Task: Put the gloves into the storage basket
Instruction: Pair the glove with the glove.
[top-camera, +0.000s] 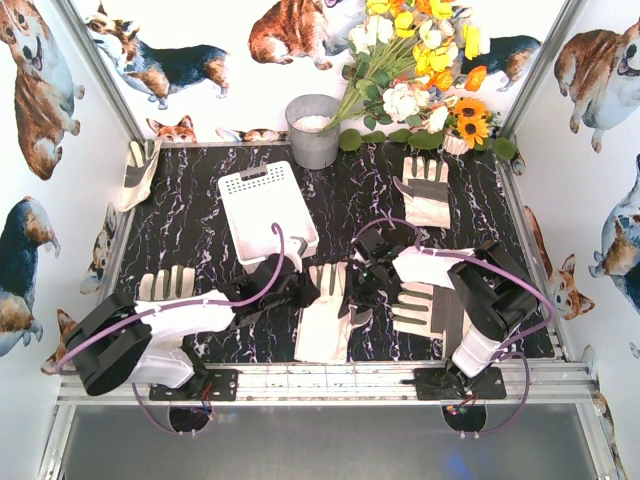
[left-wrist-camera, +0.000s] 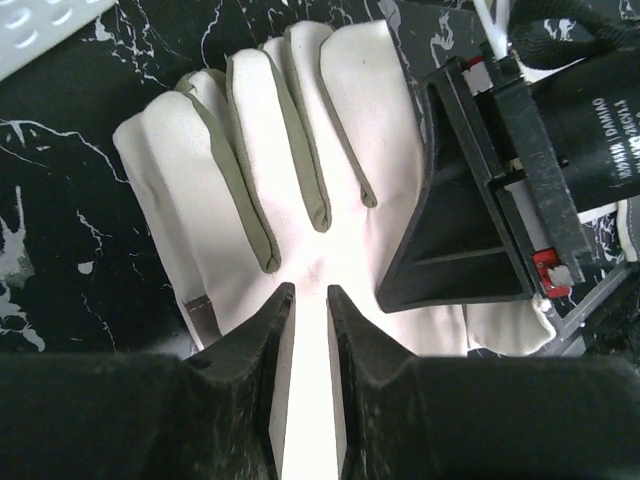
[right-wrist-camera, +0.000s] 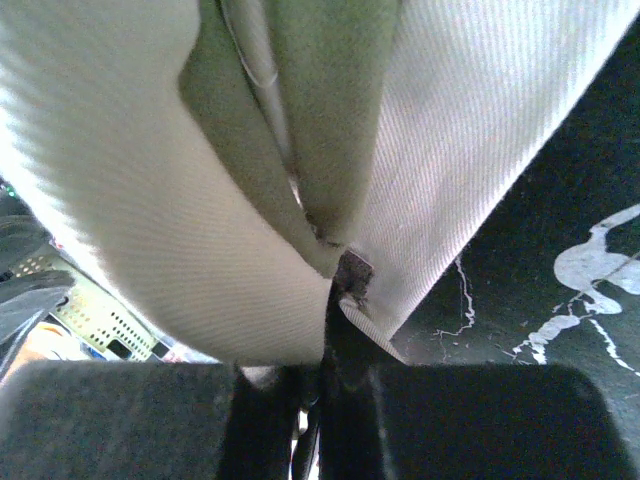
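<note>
Dark fingers (left-wrist-camera: 250, 370) of the left end effector (left-wrist-camera: 311, 292) fill the bottom of its wrist view. They stand a narrow slit apart over the middle glove (left-wrist-camera: 300, 150), which lies flat on the black marbled counter (left-wrist-camera: 60, 200). Whether they pinch its cloth cannot be told.

At the thumb-side edge of that glove, the right end effector (right-wrist-camera: 335, 300) has its jaws together, clamped on a fold of cream cloth with a grey-green strip.

From above, the white basket (top-camera: 265, 205) stands just beyond the left end effector, up and to the left of the middle glove. A second glove (top-camera: 415, 308) lies partly under the right arm, a third glove (top-camera: 425, 190) lies far right, and a fourth glove (top-camera: 165, 283) lies beside the left arm. A fifth glove (top-camera: 135, 172) leans at the left wall. A grey bucket (top-camera: 313, 130) and flowers (top-camera: 420, 60) sit at the back edge.
</note>
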